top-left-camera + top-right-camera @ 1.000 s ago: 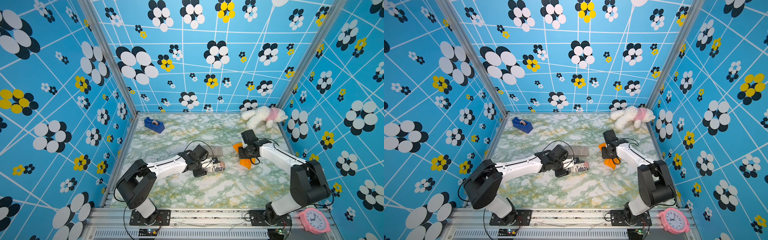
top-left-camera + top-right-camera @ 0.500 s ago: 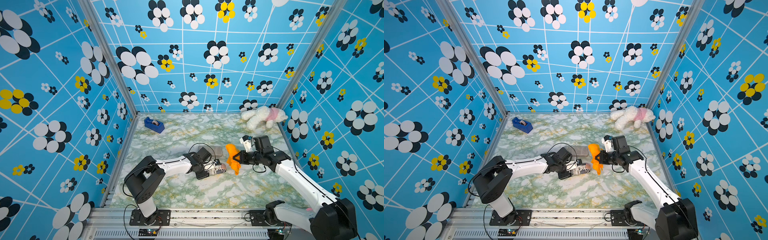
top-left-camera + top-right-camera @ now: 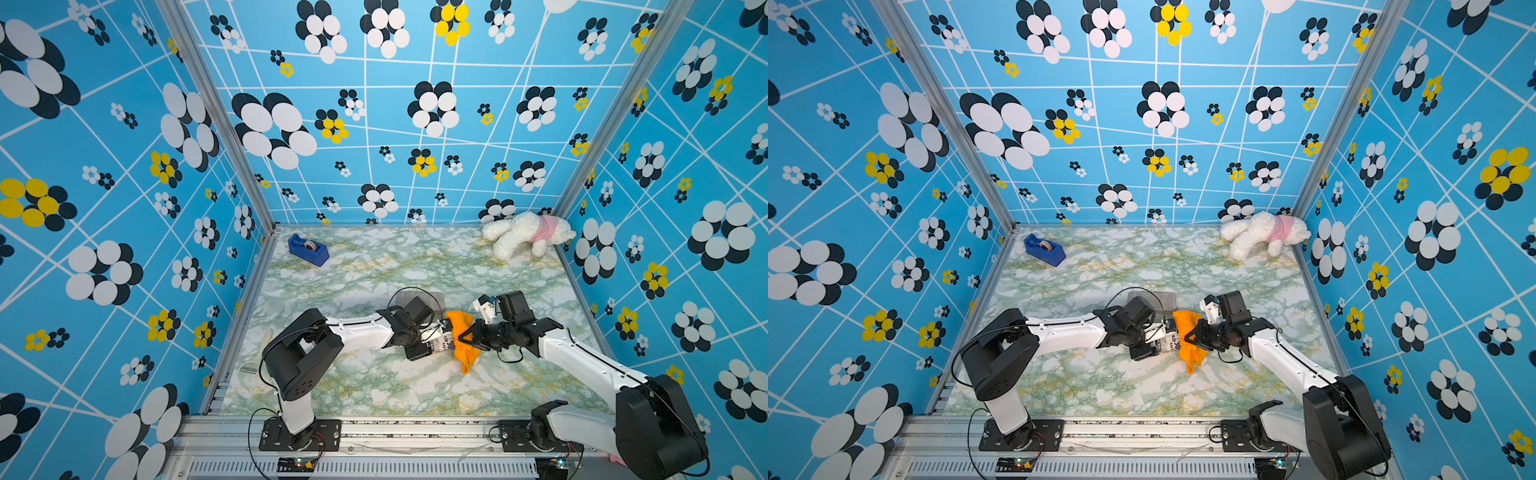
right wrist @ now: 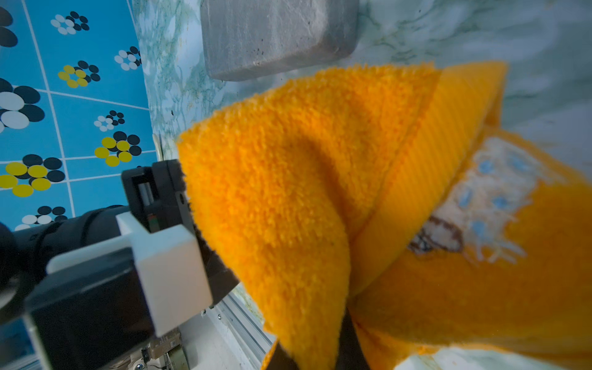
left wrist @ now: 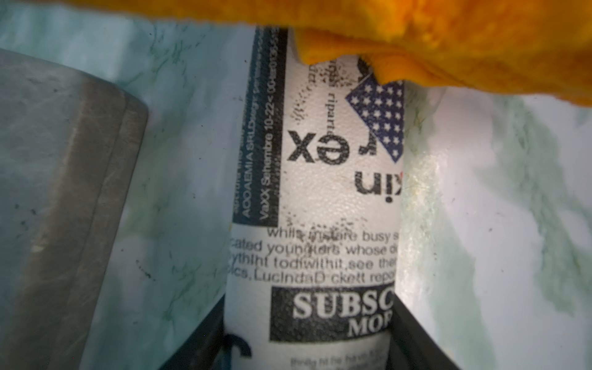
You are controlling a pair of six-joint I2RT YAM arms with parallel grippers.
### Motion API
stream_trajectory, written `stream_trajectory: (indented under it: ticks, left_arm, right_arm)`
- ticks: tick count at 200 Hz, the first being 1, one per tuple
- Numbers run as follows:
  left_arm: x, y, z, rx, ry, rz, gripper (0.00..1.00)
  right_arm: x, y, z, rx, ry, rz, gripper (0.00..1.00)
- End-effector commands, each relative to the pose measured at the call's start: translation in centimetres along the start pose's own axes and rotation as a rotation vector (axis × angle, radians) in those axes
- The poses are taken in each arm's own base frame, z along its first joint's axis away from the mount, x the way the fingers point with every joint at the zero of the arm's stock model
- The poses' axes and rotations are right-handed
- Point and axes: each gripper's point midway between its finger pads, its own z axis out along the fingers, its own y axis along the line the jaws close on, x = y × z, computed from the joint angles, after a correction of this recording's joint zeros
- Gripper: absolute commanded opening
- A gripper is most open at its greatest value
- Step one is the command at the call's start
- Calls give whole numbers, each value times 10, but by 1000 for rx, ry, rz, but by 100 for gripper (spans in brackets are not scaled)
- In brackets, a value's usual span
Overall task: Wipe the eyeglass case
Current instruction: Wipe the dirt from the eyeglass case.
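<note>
The eyeglass case (image 3: 443, 341), a white one printed like a newspaper, is found near the middle of the worktop (image 3: 374, 386), towards its front. It is gripped at one end by the left tool (image 3: 420, 351). In the left wrist view the two dark fingers (image 5: 416, 339) are seen pressed against either side of the case (image 5: 320, 198). Whether the case rests on the worktop or is held just above it cannot be told.

An orange towel (image 3: 459, 325) is pinched by the right tool (image 3: 466, 337), whose jaws are closed tight on a fold of it. The rest of the towel hangs down to the worktop. In both top views the towel is laid against the free end of the case. In the left wrist view only that far end is covered by the towel (image 5: 416, 38), and the greater part of the printed face is left bare.

The task is therefore judged to be at or near the beginning of the wipe. Case and towel have been taken up and brought into contact, but how much has been rubbed cannot be read from the surface. The dark speckles there may be print rather than dirt. Strokes along the length of the case appear to be left.

A grey box (image 3: 434, 300) lies just behind the case. A blue tape dispenser (image 3: 308, 249) and a white plush dog (image 3: 523, 235) are set well apart at the back.
</note>
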Motion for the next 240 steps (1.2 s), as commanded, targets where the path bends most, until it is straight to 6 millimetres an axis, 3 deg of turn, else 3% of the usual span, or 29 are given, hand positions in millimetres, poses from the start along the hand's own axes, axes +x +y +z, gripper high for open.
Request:
stream_trajectory:
  ticks: [1,40,67,92,137,158,202,240]
  left_arm:
    - [-35,-2,4,5,-91,40,32]
    - [-55,0,5,-20,-153,29,32]
    - [-56,0,6,-20,-170,7,32]
    - [-51,1,4,-36,-173,-2,32]
    - [-48,-4,-4,-30,-189,4,32]
    - [-50,-6,-4,-22,-200,0,32]
    - [-59,-2,-4,-28,-213,-1,32]
    - [-59,-1,-3,-30,-212,1,31]
  right_arm:
    - [2,6,10,-50,26,33,0]
    - [15,-2,34,-18,135,37,0]
    - [17,-4,39,-44,123,55,0]
    - [23,-20,31,60,135,8,0]
    - [15,-51,3,176,99,23,0]
    - [11,-45,7,147,96,19,0]
    - [21,-11,40,24,155,5,0]
    - [28,-17,42,27,176,7,0]
